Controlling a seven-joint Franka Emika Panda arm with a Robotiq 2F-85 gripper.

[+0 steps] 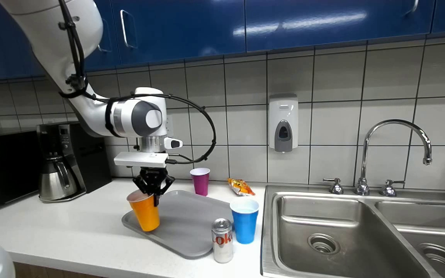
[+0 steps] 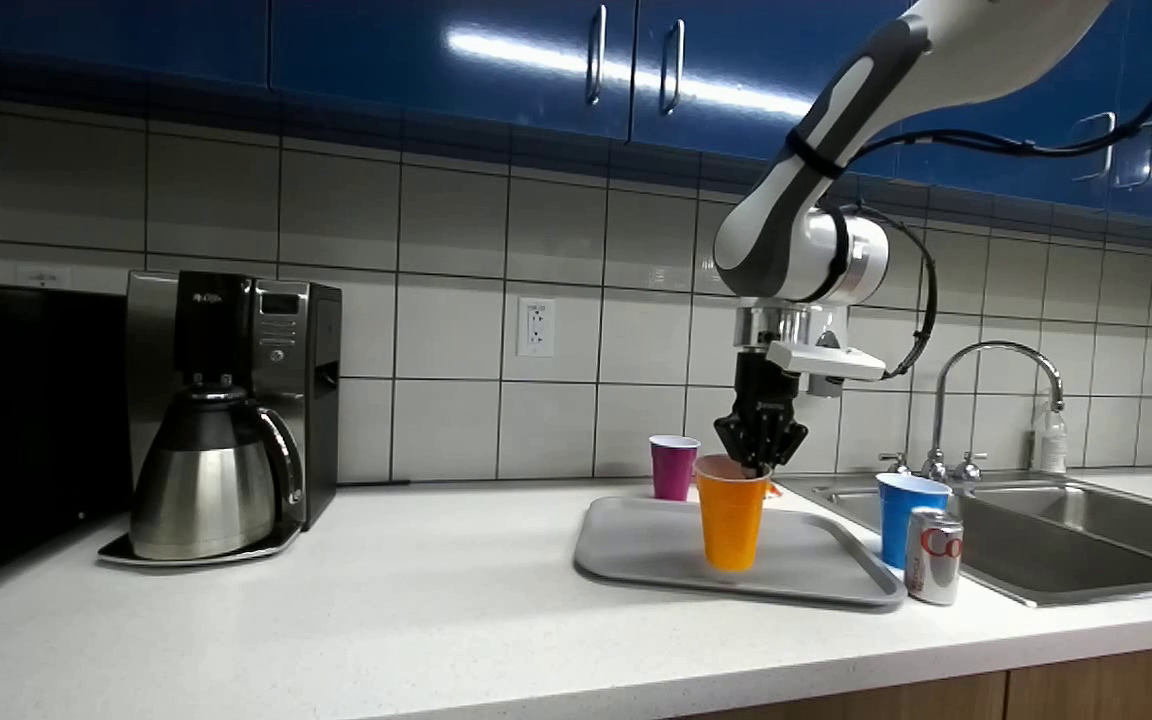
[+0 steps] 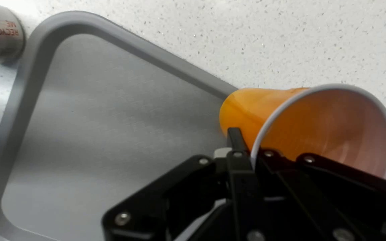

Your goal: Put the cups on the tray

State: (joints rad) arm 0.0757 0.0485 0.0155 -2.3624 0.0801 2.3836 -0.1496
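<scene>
orange cup (image 1: 144,212): hung over or stood on the tray (image 1: 195,222), at the end away from the can (image 1: 222,243), tilted, its mouth leaning outward past that end. Whether the base touched the tray or was just above it could not be told.
claw (image 1: 155,199): clenched on the orange cup's side; in the wrist view the rim ran between the fingers (image 3: 235,138), one inside the cup, one outside.
tray: lay flat on the counter (image 1: 72,231); no cup stood on it free of the claw.
purple cup (image 1: 200,183): stood upright on the counter, just behind the tray in both exterior views; contact with the tray's edge was not clear.
blue cup (image 1: 244,224): stood upright on the counter, off the tray, between it and the sink (image 1: 269,216), just beside the can.
cups done: none outright; the orange cup came nearest, seeming to want only setting level and letting go.
cups left: blue and purple, each to be picked up and carried over. The job looked well short of halfway.
</scene>
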